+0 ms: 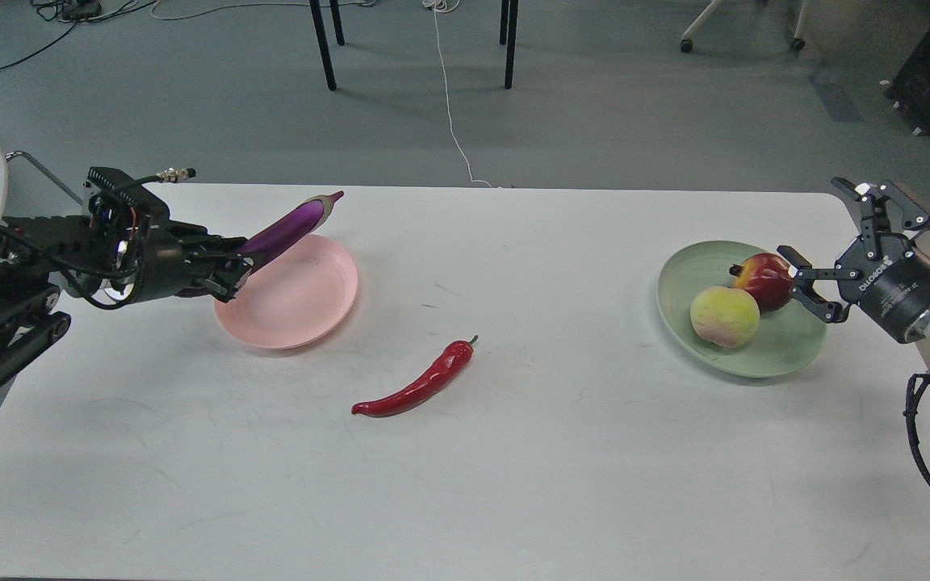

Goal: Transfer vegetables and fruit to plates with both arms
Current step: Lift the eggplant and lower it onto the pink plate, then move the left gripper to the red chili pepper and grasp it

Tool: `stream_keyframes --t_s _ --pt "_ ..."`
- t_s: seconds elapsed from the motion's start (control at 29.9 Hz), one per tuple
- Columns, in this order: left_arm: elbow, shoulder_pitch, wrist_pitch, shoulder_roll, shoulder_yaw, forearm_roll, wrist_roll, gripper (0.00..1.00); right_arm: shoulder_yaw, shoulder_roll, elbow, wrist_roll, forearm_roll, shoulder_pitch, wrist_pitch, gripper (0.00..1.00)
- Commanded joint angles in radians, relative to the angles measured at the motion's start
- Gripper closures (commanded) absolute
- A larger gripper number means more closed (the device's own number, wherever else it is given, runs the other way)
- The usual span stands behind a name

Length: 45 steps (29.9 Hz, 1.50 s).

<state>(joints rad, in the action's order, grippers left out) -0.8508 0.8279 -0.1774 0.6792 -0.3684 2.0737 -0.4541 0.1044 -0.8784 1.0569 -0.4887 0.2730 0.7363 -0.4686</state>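
Now: left gripper (227, 270) clenched on eggplant (287, 230), lifted, tilted above pink plate (303, 311) at left. Chili (421, 383) lies on table (513, 484), centre, nearer. Right gripper (804, 286) jaws spread, raised clear, right of pomegranate (764, 278) on green plate (788, 355). Peach (723, 316) touching it, near side.

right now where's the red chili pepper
In the head view the red chili pepper lies on the bare white table near its centre, below and right of the pink plate, well left of the green plate, touching neither.
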Motion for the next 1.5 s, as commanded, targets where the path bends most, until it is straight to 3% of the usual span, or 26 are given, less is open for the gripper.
stream_keyframes --t_s 0.0,0.13,0.3,0.4,0.57,0.7,0.83,1.07,1.2,1.47 --pt "0.016 -0.024 0.009 -0.021 -0.001 -0.001 0.046 0.8 0.0 -0.001 0.002 0.0 0.0 -0.002 -0.001 0.03" --pt "0.051 -0.026 0.009 -0.036 -0.007 0.0 0.058 0.71 0.001 -0.001 0.003 0.0 0.0 -0.014 -0.001 0.03" --pt "0.055 -0.027 0.012 -0.035 -0.007 0.0 0.058 0.43 0.001 -0.004 0.002 0.0 0.0 -0.015 -0.001 0.03" --pt "0.053 -0.029 0.012 -0.035 -0.012 -0.003 0.046 0.16 0.001 -0.005 0.003 0.0 0.0 -0.014 -0.002 0.03" --pt "0.041 -0.027 0.018 -0.029 -0.024 -0.001 0.034 0.02 0.001 -0.007 0.002 0.0 0.0 -0.014 -0.004 0.03" --pt "0.019 -0.015 0.035 -0.026 -0.035 0.002 0.031 0.02 0.001 -0.007 0.0 0.0 0.0 -0.014 -0.004 0.03" --pt "-0.077 0.014 0.039 0.003 -0.044 0.002 0.031 0.02 0.001 -0.007 0.002 0.0 0.0 -0.014 -0.004 0.03" --pt "-0.407 0.014 0.013 0.026 -0.061 -0.004 0.032 0.02 0.001 -0.008 -0.003 0.0 0.0 -0.015 -0.004 0.03" --pt "-0.554 -0.045 0.007 -0.004 -0.043 -0.006 0.04 0.02 0.001 -0.019 0.0 0.0 0.0 -0.015 -0.004 0.03" --pt "-0.505 -0.203 0.015 -0.164 -0.035 0.108 0.046 0.02 0.0 -0.031 0.002 0.0 0.0 -0.015 -0.004 0.03"
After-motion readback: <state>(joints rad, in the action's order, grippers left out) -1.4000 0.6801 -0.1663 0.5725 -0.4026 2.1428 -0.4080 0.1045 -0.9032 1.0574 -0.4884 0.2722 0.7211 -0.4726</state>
